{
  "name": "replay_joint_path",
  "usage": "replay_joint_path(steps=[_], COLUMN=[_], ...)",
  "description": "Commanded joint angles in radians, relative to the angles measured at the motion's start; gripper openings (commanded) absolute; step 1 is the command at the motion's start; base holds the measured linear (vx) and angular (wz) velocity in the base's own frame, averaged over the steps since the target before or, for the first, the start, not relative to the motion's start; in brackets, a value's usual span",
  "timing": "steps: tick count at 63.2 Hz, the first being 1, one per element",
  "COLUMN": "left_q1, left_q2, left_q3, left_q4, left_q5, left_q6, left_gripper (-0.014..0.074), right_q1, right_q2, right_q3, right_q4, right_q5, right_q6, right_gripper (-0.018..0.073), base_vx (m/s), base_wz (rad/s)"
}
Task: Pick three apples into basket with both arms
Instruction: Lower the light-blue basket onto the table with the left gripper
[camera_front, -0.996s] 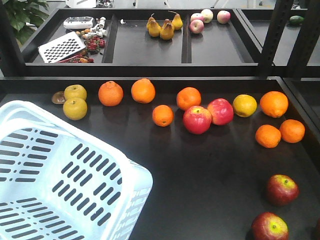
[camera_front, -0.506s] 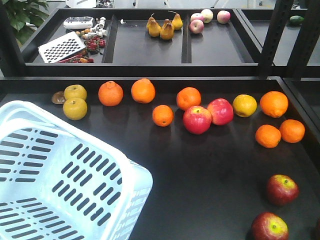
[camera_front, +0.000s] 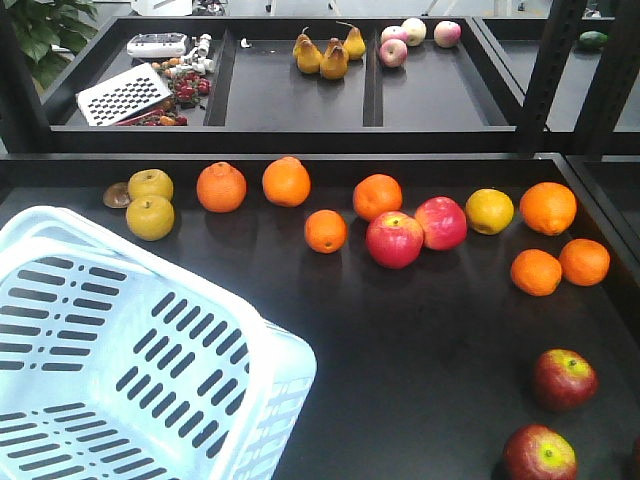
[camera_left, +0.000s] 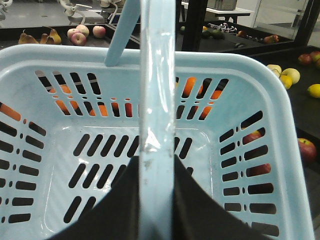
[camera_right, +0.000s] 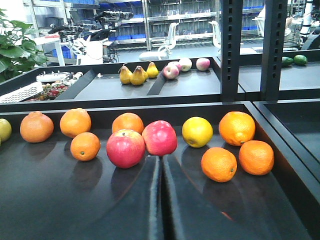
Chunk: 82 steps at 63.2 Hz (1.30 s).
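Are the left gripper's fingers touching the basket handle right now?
Touching. The left wrist view shows the basket handle running between the dark fingers of the left gripper, no gap either side.

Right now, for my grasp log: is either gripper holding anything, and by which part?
The left gripper holds the basket by its swing handle, jaws on either side of the bar. The right gripper holds nothing; its jaws are closed.

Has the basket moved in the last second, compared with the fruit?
Yes, slightly. The basket has shifted rightward: its right corner is now a little nearer the dark red apple, which stayed put.
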<state>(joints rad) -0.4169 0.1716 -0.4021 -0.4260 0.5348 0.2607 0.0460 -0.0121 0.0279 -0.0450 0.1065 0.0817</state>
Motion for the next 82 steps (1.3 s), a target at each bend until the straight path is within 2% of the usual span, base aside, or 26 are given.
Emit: replay_joint_path(steps=[1, 31, 41, 54, 59, 70, 82], left_q1=[0.001, 0.001, 0.001, 0.0, 0.0, 0.0, 0.0], left_q2=[0.012, 0.037, 0.13, 0.293, 0.357, 0.508, 0.675], left_q3=[-0.028, -0.076, -0.124, -0.216, -0.255, -0.35, -0.437], left_q4=[-0.031, -0.032, -0.032, -0.034, -0.057, -0.153, -0.324], left_q5=[-0.107, -0.132, -0.127, -0.102, -0.1, -0.052, 0.046], left_q6=[-0.007, -0.004, 0.014, 0.086, 0.111, 0.262, 0.533], left_gripper=[-0.0006, -0.0006, -0.0006, -0.0006, -0.0006, -0.0006, -0.0006], right_q1=[-0.007, -0.007, -0.007, -0.007, -0.007, -0.007, -0.007], right_q2=[-0.013, -0.013, -0.013, -0.013, -0.013, -0.013, -0.013], right_q3=[0.014, 0.014, 0.014, 0.014, 0.014, 0.014, 0.014], right_q4=[-0.01, -0.01, -0.01, -0.01, -0.01, -0.01, -0.01], right_q5=[-0.068, -0.068, -0.068, -0.068, -0.068, -0.068, -0.068], right_q6=[-0.005, -0.005, -0.005, -0.005, -0.005, -0.005, -0.005], right_gripper=[-0.0004, -0.0004, -0.0004, -0.0004, -0.0004, -0.0004, -0.0004], base_vx=[0.0, 0.0, 0.0, 0.0, 0.0, 0.0, 0.0], base_wz=[0.0, 0.0, 0.0, 0.0, 0.0, 0.0, 0.0])
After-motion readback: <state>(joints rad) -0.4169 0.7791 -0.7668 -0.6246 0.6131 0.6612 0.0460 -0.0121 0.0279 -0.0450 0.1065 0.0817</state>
